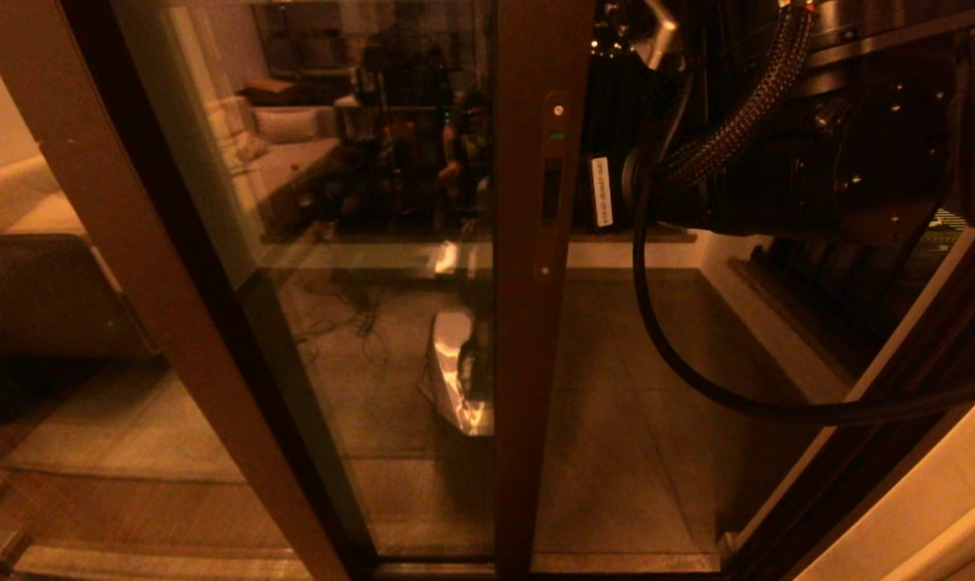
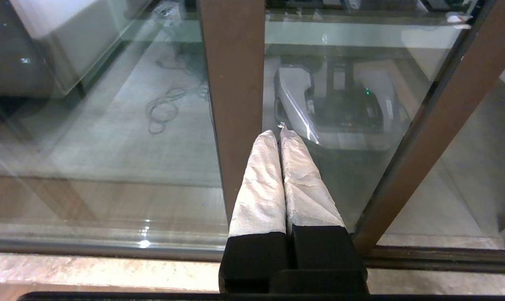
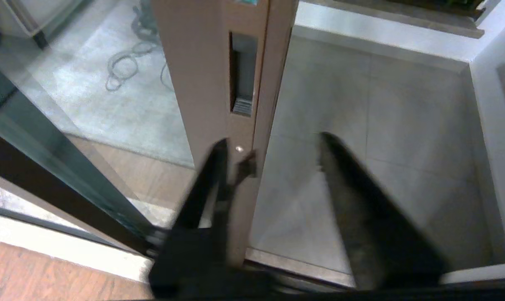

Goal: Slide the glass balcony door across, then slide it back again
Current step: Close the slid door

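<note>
The glass balcony door (image 1: 374, 282) stands partly slid, its dark brown upright (image 1: 528, 363) in the middle of the head view with the slim handle plate (image 1: 550, 186) and small screws. My right gripper (image 3: 274, 140) is open and straddles that upright's edge just below the handle recess (image 3: 242, 75). One finger (image 3: 212, 179) is in front of the frame's face, the other (image 3: 353, 196) hangs over the open gap. My right arm (image 1: 818, 161) fills the upper right. My left gripper (image 2: 277, 131) is shut on nothing, its white-wrapped fingers (image 2: 261, 179) close to the glass (image 2: 332, 175).
A second brown frame (image 1: 173, 266) without a handle slants down the left. Right of the door's edge lies tiled balcony floor (image 1: 641, 363). The arm's black cable (image 1: 697, 379) loops across the opening. The fixed door jamb (image 1: 883, 420) and white wall (image 1: 923, 492) close the right side. The floor track (image 3: 302, 267) runs below.
</note>
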Tool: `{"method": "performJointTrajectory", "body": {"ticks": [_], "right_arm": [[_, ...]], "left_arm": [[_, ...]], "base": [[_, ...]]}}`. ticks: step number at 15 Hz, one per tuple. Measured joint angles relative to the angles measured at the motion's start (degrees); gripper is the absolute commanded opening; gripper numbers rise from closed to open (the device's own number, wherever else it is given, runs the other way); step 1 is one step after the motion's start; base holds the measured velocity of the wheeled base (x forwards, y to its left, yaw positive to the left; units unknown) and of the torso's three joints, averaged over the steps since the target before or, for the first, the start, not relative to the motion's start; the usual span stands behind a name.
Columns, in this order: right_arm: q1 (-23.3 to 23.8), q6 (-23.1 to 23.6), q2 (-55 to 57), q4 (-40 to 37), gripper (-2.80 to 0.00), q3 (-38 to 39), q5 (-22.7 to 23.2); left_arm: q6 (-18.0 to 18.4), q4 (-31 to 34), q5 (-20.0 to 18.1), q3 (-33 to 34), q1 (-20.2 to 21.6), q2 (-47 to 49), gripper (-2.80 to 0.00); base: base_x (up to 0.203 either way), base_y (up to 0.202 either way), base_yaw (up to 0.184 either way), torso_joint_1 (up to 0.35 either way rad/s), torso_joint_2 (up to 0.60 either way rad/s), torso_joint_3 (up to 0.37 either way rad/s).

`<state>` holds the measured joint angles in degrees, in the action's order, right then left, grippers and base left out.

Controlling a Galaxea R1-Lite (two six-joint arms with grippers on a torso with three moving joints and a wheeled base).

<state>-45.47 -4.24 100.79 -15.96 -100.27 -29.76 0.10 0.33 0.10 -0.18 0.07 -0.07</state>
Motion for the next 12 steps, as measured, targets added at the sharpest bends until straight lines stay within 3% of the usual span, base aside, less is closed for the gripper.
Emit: {"method": "performJointTrajectory", "body": {"ticks": [12], "right_arm": [[5.23, 0.41, 10.03, -2.17, 0.00, -8.72, -0.80]], "left_arm": [[-0.02, 0.02, -0.02, 0.00, 0.00, 0.00, -2.80]], "base": [[0.000, 0.000, 0.000, 0.000, 0.00, 0.000]]}}
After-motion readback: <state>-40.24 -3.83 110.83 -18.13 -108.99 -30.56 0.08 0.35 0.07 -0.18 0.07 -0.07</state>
